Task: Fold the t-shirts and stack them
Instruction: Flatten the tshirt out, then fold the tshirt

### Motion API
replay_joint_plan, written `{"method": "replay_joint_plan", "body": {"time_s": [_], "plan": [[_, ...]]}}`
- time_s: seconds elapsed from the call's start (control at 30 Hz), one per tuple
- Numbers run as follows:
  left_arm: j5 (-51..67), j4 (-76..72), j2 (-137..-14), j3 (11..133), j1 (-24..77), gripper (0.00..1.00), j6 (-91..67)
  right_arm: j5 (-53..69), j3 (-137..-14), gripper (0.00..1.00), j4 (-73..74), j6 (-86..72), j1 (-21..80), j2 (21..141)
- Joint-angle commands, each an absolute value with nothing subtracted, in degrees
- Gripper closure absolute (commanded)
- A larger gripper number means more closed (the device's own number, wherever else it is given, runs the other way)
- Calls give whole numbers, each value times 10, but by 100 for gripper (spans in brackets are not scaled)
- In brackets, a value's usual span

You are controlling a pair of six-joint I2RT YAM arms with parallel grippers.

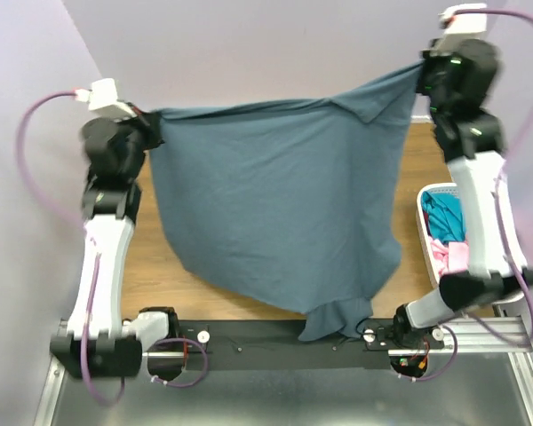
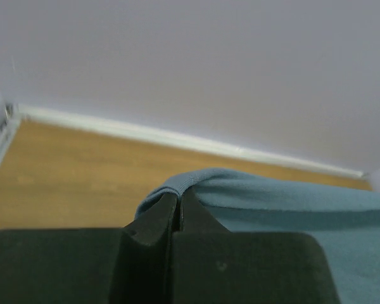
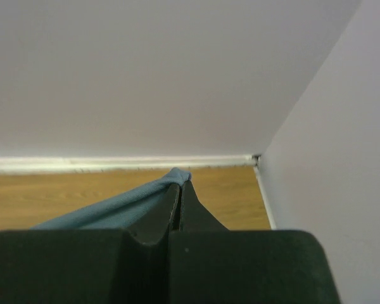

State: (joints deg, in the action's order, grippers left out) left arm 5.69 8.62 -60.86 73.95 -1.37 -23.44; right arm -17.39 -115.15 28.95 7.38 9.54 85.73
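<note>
The slate blue-grey t-shirt (image 1: 275,204) hangs spread in the air between both arms, its lower end trailing over the table's near edge (image 1: 333,319). My left gripper (image 1: 151,124) is shut on its upper left corner. The cloth (image 2: 272,202) folds over the left fingertips (image 2: 178,197) in the left wrist view. My right gripper (image 1: 424,73) is shut on the upper right corner, held higher than the left. Cloth (image 3: 114,206) bunches at the right fingertips (image 3: 180,183). A teal t-shirt (image 1: 442,216) and a pink t-shirt (image 1: 446,256) lie in the basket.
A white slotted basket (image 1: 424,197) stands at the right side of the wooden table (image 1: 160,266), beside the right arm. Lilac walls close in behind and at both sides. A black rail (image 1: 249,342) runs along the near edge between the arm bases.
</note>
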Motion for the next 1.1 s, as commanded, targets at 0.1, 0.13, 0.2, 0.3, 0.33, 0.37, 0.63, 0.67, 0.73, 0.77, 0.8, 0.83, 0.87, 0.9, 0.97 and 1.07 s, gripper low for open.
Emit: {"method": "replay_joint_plan", "body": {"time_s": [0.1, 0.13, 0.2, 0.3, 0.33, 0.37, 0.63, 0.67, 0.73, 0.77, 0.8, 0.83, 0.87, 0.9, 0.97, 1.07], "plan": [[4, 6, -854, 708, -15, 100, -253, -216, -1065, 100, 159, 109, 92, 1027], [4, 4, -914, 726, -17, 100, -253, -217, -1064, 100, 151, 110, 92, 1077], [-22, 5, -974, 753, -17, 100, -251, -208, -1081, 99, 137, 109, 91, 1126], [-17, 16, -1081, 823, -17, 100, -248, -200, -1108, 100, 128, 107, 89, 1220], [-13, 22, -1105, 843, -18, 100, -248, -199, -1128, 100, 127, 107, 89, 1239], [-10, 32, -1142, 876, -18, 100, -247, -197, -1140, 99, 127, 109, 86, 1275], [-3, 54, -1215, 945, -19, 100, -247, -178, -1200, 100, 127, 117, 80, 1354], [-4, 54, -1216, 947, -20, 100, -246, -178, -1200, 100, 127, 116, 79, 1354], [-4, 54, -1217, 951, -25, 100, -247, -174, -1194, 100, 127, 112, 79, 1346], [13, 54, -1216, 951, -26, 100, -249, -171, -1189, 100, 128, 108, 78, 1339], [18, 54, -1215, 951, -30, 100, -250, -164, -1177, 99, 128, 104, 80, 1326], [20, 56, -1211, 951, -32, 100, -250, -162, -1170, 99, 128, 103, 79, 1317], [20, 57, -1209, 951, -33, 100, -250, -159, -1162, 99, 128, 101, 80, 1308], [20, 60, -1208, 951, -33, 100, -250, -157, -1154, 100, 128, 98, 80, 1300], [23, 69, -1204, 953, -36, 100, -250, -155, -1129, 99, 132, 91, 79, 1274], [29, 84, -1204, 960, -40, 100, -248, -152, -1094, 99, 141, 73, 79, 1248]]}}
